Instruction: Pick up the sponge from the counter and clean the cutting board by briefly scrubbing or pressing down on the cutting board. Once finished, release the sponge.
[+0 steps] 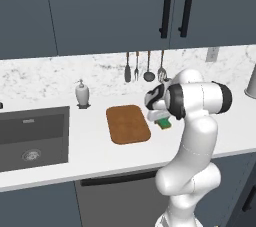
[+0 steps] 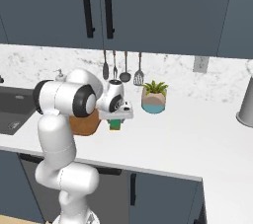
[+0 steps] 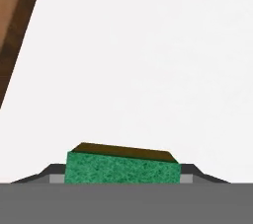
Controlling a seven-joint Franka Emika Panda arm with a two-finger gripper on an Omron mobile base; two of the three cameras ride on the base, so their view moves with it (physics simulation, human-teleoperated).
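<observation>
Hand view puts our two dark finger tips [image 3: 54, 172] at either end of the small rectangular sponge [image 3: 122, 168], its green face toward the camera and a darker, yellowish-brown layer showing along its far edge. The tips sit against the block's two ends, so we judge them to be closing on it; whether the clamp is firm yet, we cannot tell. Our gripper [image 3: 122, 174] hangs low over the broad flat white counter [image 3: 148, 60], and a strip of the flat brown wooden cutting board [image 3: 15, 30] runs along the upper left edge of that view.

From the left base view, the sponge [image 1: 163, 123] lies on the counter [image 1: 90, 151] just beside the right edge of the cutting board [image 1: 128, 124], under our white hand [image 1: 156, 106]. From the right base view, the sponge [image 2: 115, 124] peeks out below the gripper [image 2: 116, 117], with the board [image 2: 84, 123] partly hidden behind our arm.

We judge the pick-up to be the step in hand. The risk: if we lift before the fingers have truly bitten, the soft block may slip or twist out. Squeezing it near one edge could also tilt it, so that it would meet the board on a corner rather than flat.
</observation>
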